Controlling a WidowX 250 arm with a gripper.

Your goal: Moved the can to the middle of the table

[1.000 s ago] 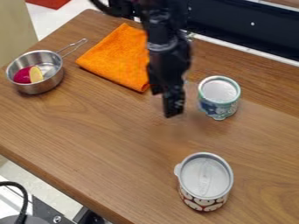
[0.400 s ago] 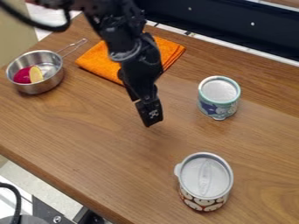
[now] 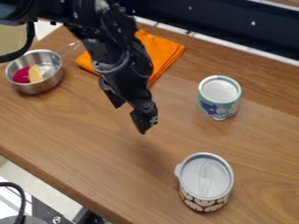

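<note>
Over the middle of the table (image 3: 76, 135), left of both cans, hangs the black gripper (image 3: 130, 113). Its two fingers stand apart, with nothing visible between them. Right of the gripper, toward the back, a teal-and-white can (image 3: 218, 105) stands upright on the wood. Nearer the front edge is a second upright can (image 3: 204, 202), wider, with a grey lid and a red-and-white patterned side. The gripper is apart from both cans.
An orange cloth (image 3: 161, 50) lies folded behind the gripper, partly hidden by the arm. At the left stands a metal pan (image 3: 51, 78) with a magenta and yellow item inside. A dark panel (image 3: 222, 22) runs along the back.
The gripper has moved left and turned, and the gap between its fingers now shows. More of the cloth's right side is uncovered. Both cans have stayed in place.
</note>
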